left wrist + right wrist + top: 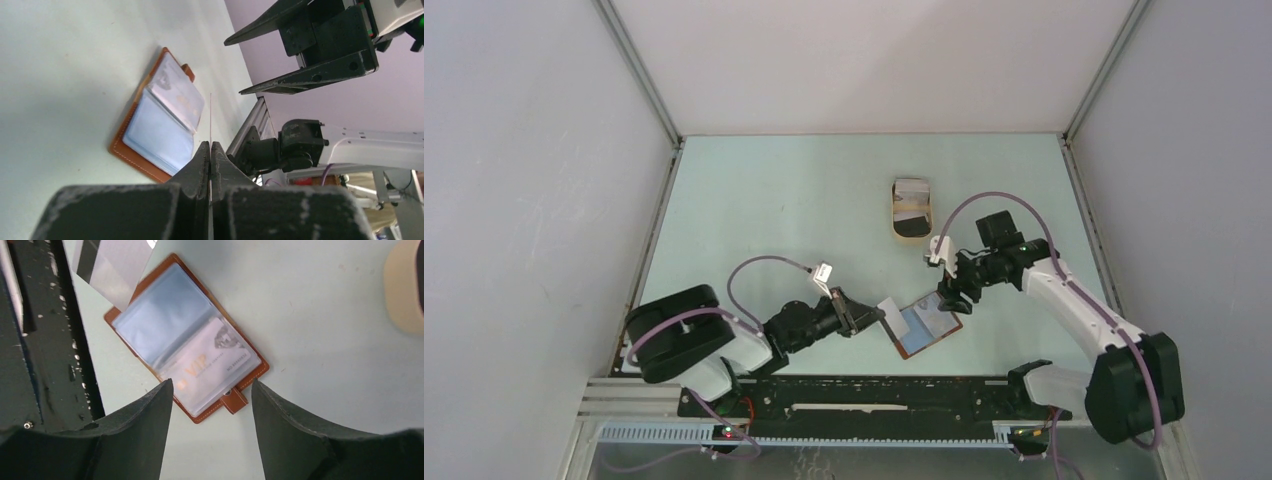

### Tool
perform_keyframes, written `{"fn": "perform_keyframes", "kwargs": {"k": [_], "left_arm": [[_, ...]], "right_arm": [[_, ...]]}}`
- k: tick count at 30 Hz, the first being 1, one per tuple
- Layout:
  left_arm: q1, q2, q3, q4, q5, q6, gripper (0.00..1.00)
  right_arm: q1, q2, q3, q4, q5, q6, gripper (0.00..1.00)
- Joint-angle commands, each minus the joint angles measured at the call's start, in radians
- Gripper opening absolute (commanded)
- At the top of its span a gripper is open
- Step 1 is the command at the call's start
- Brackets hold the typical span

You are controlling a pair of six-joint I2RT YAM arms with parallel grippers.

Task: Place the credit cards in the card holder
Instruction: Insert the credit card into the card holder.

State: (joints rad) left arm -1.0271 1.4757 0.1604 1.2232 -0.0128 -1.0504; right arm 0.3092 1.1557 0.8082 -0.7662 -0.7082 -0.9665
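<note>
Our left gripper is closed on one credit card, thin, stiff and probably slippery, best pinched at a short edge. The card holder lies spread flat near us, right of centre, under our right gripper, whose jaws stand apart.

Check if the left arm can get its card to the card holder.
Probably yes: the left gripper holds its card right beside the open card holder, though the right gripper hangs open close above.

Top overhead, wrist cams near card holder
</note>
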Motion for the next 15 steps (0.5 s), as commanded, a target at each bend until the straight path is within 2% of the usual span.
{"fn": "perform_keyframes", "kwargs": {"k": [1,11,15], "left_arm": [[0.012,0.117,0.062,0.180,-0.029,-0.123,0.00],[-0.022,0.199,0.065,0.183,-0.166,-0.177,0.00],[-0.043,0.234,0.085,0.189,-0.175,-0.185,0.00]], "right_arm": [[-0.009,0.074,0.032,0.049,0.099,0.038,0.67],[-0.038,0.196,0.032,0.080,0.159,0.076,0.64],[-0.042,0.240,0.039,0.089,0.193,0.083,0.64]]}}
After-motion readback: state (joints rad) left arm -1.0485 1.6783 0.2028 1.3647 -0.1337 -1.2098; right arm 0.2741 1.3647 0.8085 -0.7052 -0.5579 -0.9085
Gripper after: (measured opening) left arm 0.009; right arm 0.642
